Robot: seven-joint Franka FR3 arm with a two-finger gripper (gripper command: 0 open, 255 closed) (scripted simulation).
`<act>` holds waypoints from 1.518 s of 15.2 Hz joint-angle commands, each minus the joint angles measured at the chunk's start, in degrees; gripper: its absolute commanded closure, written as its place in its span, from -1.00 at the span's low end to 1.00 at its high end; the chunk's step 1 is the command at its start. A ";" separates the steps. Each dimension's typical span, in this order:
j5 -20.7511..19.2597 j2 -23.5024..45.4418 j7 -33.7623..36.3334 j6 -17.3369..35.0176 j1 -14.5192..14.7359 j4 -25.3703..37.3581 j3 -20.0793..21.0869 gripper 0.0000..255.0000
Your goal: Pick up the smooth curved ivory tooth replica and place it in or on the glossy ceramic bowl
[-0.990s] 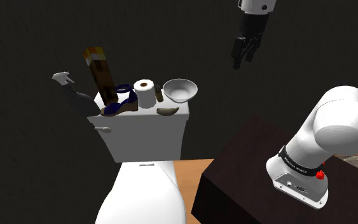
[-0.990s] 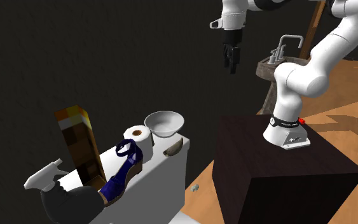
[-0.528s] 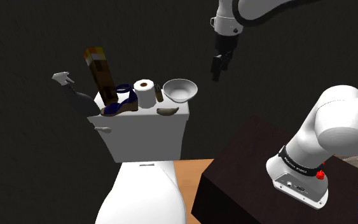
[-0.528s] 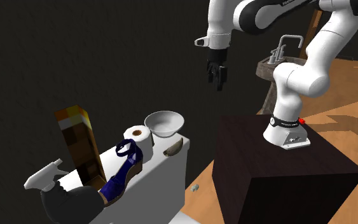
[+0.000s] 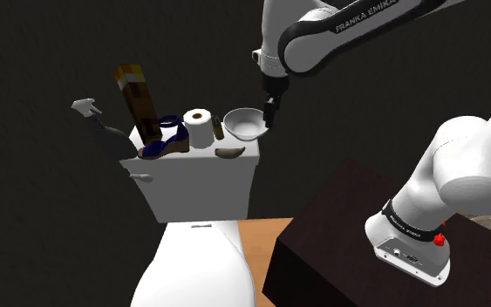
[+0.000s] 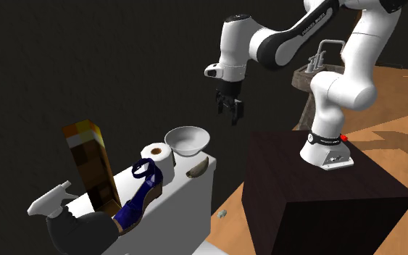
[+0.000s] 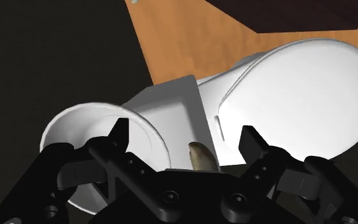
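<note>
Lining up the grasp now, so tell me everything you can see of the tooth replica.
The tooth replica is a small curved horn shape, smooth, dull tan-brown, tapering to a point. It lies flat on the white toilet tank lid near its edge, beside the white bowl and apart from it. Only the lid touches it; the open end effector hangs above, clear of it.

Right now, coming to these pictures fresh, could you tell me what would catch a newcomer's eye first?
The white arm arches over a toilet tank, its open black gripper hanging above the end where the white bowl sits. The tank's lid is crowded: a tall brown box, a blue shoe, a paper roll, and the curved brownish tooth lying beside the bowl.
</note>
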 commanded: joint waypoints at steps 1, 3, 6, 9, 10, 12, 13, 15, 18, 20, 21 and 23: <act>-1.08 3.58 -1.41 3.50 0.74 0.73 0.63 -1.00; -2.35 7.56 -2.57 6.64 1.35 2.12 1.28 -1.00; -4.70 13.52 -3.92 10.94 2.25 4.58 2.26 -1.00; -7.60 19.44 -4.82 14.73 3.20 7.43 3.15 -1.00; -8.68 21.41 -5.03 15.88 3.56 8.47 3.39 -1.00; -10.98 25.30 -5.34 18.00 4.37 10.66 3.75 -1.00; -12.14 27.17 -5.44 18.95 4.82 11.77 3.87 -1.00; -12.68 28.46 -5.08 20.19 4.80 11.82 3.56 -1.00; -13.50 30.47 -4.50 22.02 4.77 12.00 3.11 -1.00; -14.05 31.84 -4.12 23.22 4.76 12.18 2.79 -1.00; -14.21 32.23 -4.00 23.56 4.76 12.24 2.69 -1.00; -14.21 32.23 -4.01 23.56 4.77 12.24 2.69 -1.00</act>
